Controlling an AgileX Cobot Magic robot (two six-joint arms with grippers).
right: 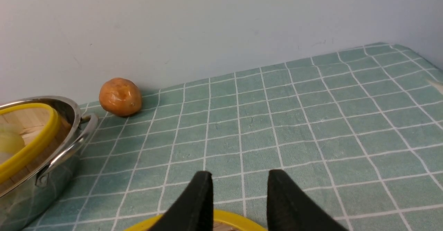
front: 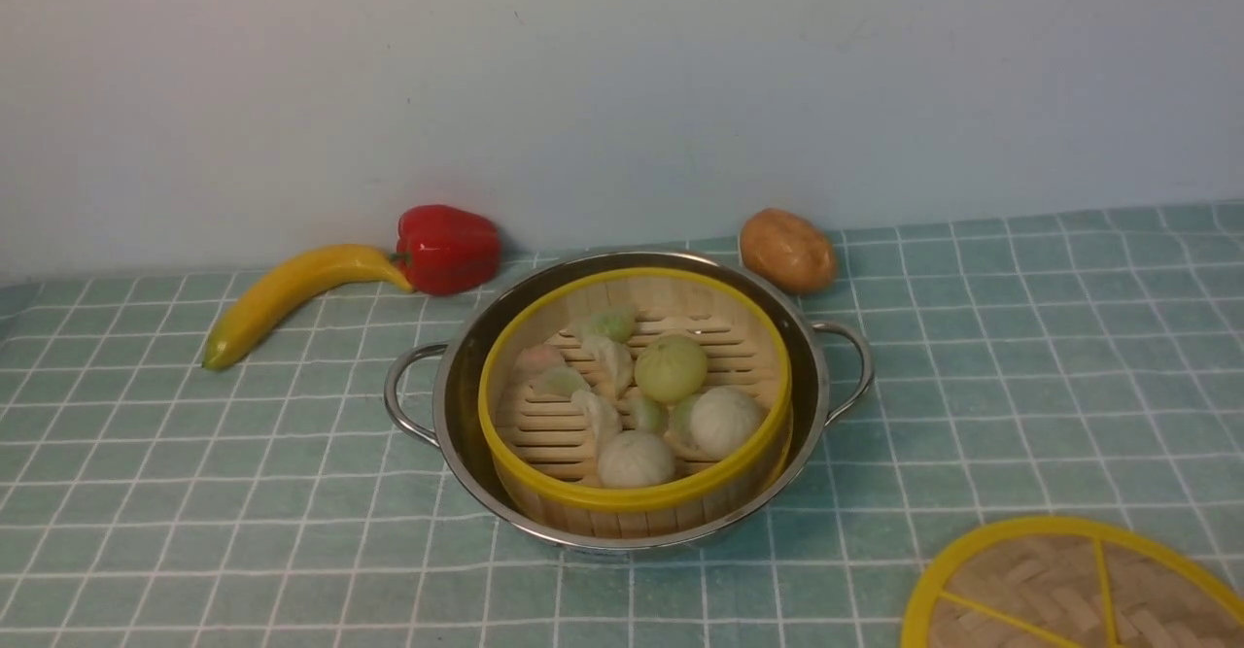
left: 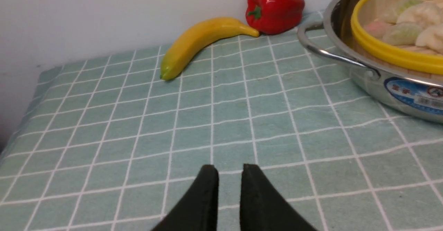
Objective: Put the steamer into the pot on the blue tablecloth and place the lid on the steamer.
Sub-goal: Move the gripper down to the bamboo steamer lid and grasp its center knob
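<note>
The steamer (front: 632, 500), with white and green buns inside, sits in the pot (front: 455, 381) at the middle of the blue tablecloth (front: 194, 493). The lid (front: 1069, 590) lies flat on the cloth at the front right, partly cut off by the frame. Neither gripper shows in the front view. My left gripper (left: 230, 168) hangs empty over bare cloth, left of the pot (left: 367, 82), with its jaws almost together. My right gripper (right: 238, 175) is open and empty, just above the lid's yellow rim (right: 238, 220), with the pot (right: 69, 148) to its left.
A banana (front: 292, 293) and a red pepper (front: 447, 248) lie at the back left by the wall. A potato (front: 787, 250) lies behind the pot's right handle. The cloth's left edge drops off (left: 20, 120).
</note>
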